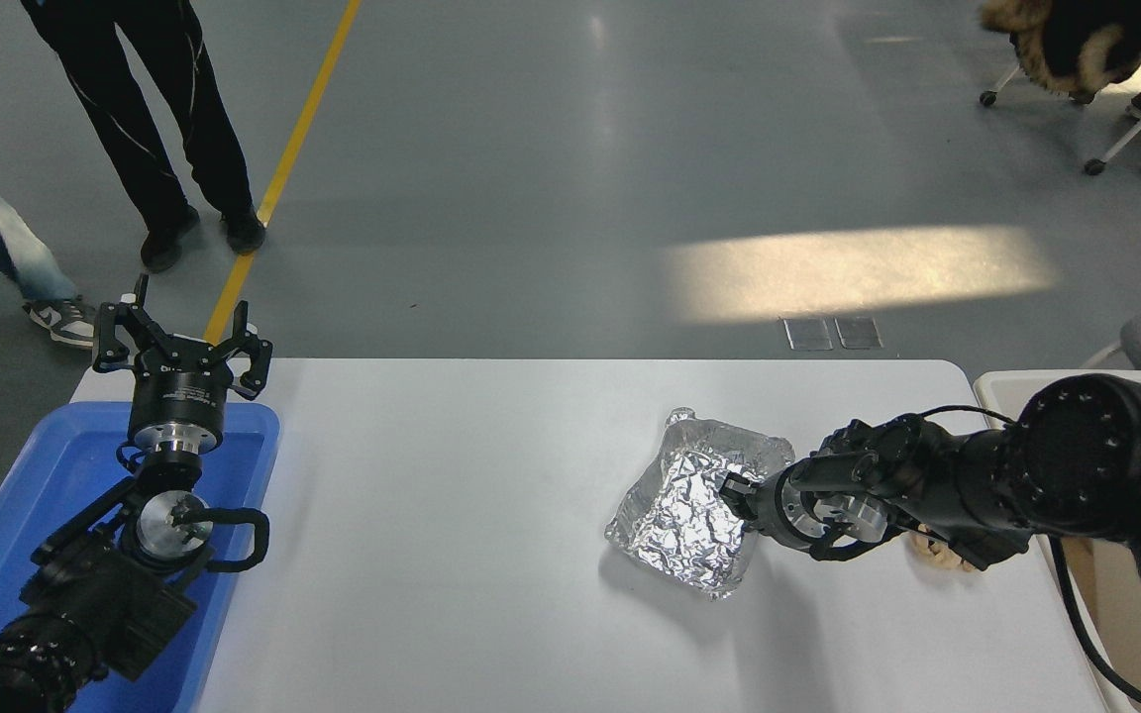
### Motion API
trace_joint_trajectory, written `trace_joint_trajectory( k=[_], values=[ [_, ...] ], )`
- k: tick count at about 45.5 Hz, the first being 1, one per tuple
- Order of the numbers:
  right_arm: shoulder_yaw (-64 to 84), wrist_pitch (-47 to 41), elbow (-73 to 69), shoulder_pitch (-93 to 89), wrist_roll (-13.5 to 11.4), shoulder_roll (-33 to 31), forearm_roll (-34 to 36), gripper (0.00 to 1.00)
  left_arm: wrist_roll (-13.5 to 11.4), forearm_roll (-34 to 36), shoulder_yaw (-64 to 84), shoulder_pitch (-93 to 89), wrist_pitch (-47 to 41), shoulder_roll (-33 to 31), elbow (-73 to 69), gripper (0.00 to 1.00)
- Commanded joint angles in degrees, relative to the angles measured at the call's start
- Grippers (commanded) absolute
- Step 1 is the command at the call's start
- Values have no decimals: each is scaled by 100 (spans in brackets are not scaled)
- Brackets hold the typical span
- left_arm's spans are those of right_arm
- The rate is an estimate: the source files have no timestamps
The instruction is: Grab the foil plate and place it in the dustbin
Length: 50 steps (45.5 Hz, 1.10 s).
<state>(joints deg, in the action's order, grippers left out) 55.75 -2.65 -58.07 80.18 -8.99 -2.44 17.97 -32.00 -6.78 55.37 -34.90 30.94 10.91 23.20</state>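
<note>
The foil plate [684, 510], a shiny crinkled silver tray, lies right of the table's middle, with its near left edge slightly raised over a shadow. My right gripper [737, 492] reaches in from the right and is shut on the plate's right rim. The dustbin [1001, 381], cream with a thick rim, stands just past the table's right end, mostly hidden behind my right arm. My left gripper [181, 342] is parked open above the far end of the blue bin at the lower left.
A blue bin [46, 475] sits at the table's left end under my left arm. A crumpled tan paper wad [939, 553] peeks out under my right forearm. A person's legs [150, 129] stand beyond the far left corner. A chair [1125, 119] stands at the top right.
</note>
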Motion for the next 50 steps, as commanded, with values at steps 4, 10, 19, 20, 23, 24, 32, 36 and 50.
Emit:
trace_joint_trajectory(
  k=[4, 10, 19, 20, 23, 24, 32, 36, 50],
  values=[
    [102, 1, -2479, 2280, -6, -810, -4, 0, 1, -8, 0, 1, 0, -1, 0, 99],
    [330, -253, -3209, 3326, -6, -1031, -4, 0, -8, -8, 0, 10, 0, -1, 0, 99],
    [542, -974, -3913, 4830, -6, -1197, 13, 0, -8, -8, 0, 10, 0, -1, 0, 99],
    [568, -1070, -3931, 4970, -6, -1232, 13, 0, -8, -8, 0, 10, 0, -1, 0, 99],
    [630, -1351, -3975, 5348, -6, -1347, 22, 0, -8, -8, 0, 10, 0, -1, 0, 99],
    [647, -1448, -3984, 5463, -6, -1373, 22, 0, -8, -8, 0, 10, 0, -1, 0, 99],
    [911, -2266, -4002, 6324, -33, -1707, 22, 0, -8, -8, 0, 10, 0, -1, -8, 99],
    [1095, -2582, -4054, 6693, -33, -1769, 22, 0, -8, -17, 0, 10, -1, -1, -8, 99],
    [1376, -2900, -4098, 6950, -33, -1848, -4, 0, -8, -17, 9, 10, 0, -1, 0, 99]
  ],
)
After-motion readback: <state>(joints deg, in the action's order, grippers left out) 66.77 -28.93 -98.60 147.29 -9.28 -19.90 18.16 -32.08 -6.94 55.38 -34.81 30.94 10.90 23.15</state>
